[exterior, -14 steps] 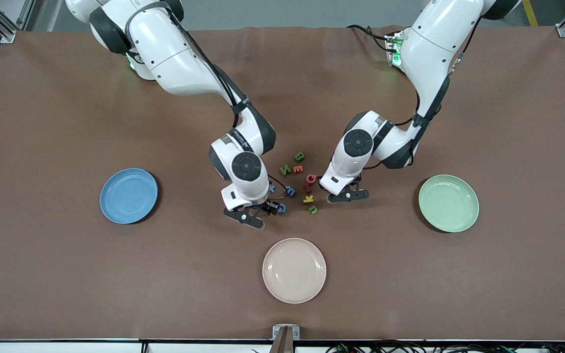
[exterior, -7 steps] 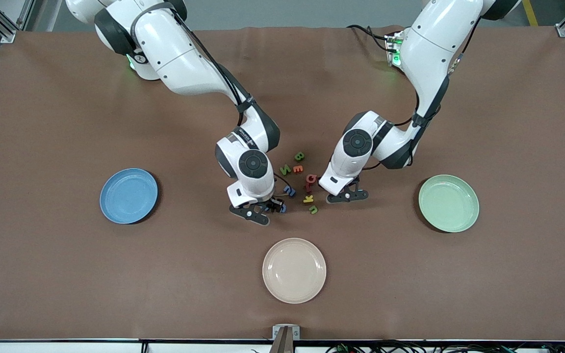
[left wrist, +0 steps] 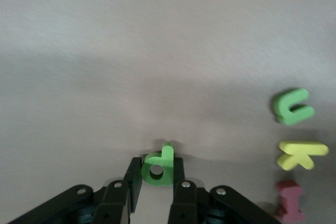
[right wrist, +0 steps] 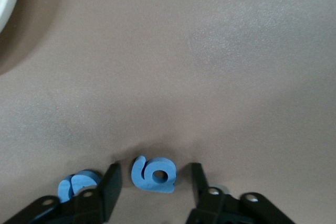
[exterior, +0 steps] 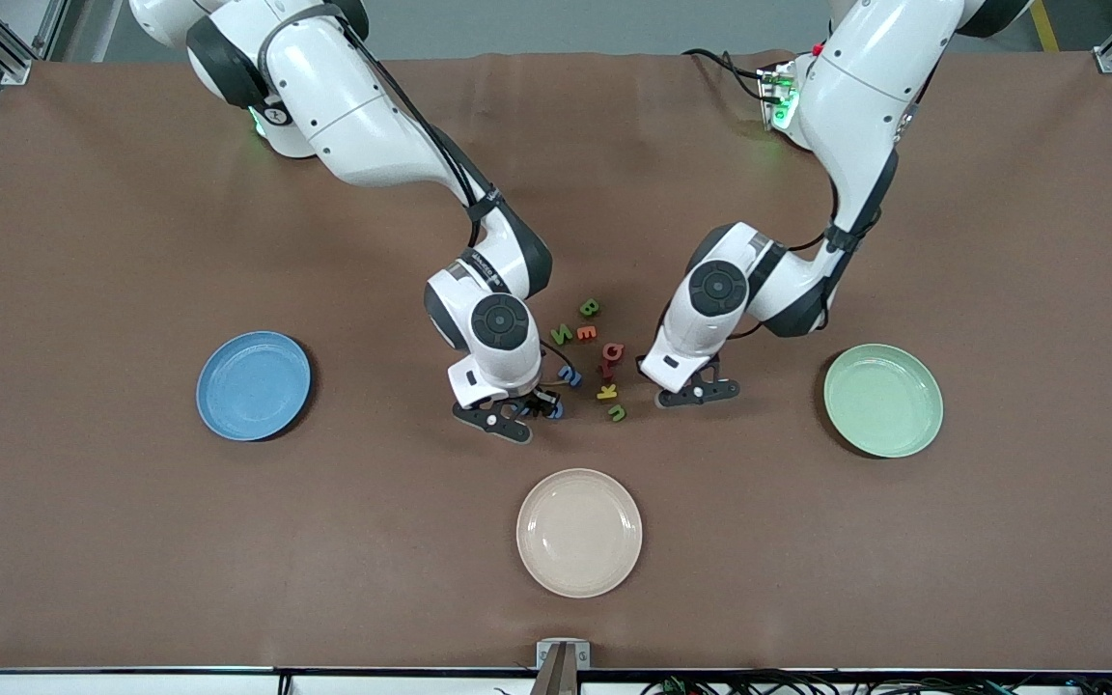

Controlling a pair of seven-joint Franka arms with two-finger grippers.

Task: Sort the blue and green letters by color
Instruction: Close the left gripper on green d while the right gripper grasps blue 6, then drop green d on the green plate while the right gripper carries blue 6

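My left gripper (left wrist: 156, 167) is shut on a small green letter (left wrist: 164, 157), held upright between its fingers, low over the table beside the letter cluster (exterior: 696, 393). My right gripper (right wrist: 154, 178) is open and straddles a blue letter g (right wrist: 153, 174) that lies flat, with a gap on each side. A second blue letter (right wrist: 77, 185) lies just outside one finger. In the front view the right gripper (exterior: 520, 413) is at the cluster's edge with a blue letter (exterior: 554, 411) at its tips. A green u (left wrist: 293, 106) lies loose. Green B (exterior: 590, 308) and N (exterior: 561, 335) lie farther from the camera.
A yellow k (left wrist: 302, 154), a red letter (left wrist: 290, 208) and an orange E (exterior: 587, 332) lie among the letters. The blue plate (exterior: 253, 385) is toward the right arm's end, the green plate (exterior: 883, 400) toward the left arm's end, and a beige plate (exterior: 579, 532) nearest the camera.
The left gripper has shut on the green letter and shifted slightly toward the green plate. The right gripper has moved in over the blue letters and its fingers have narrowed.
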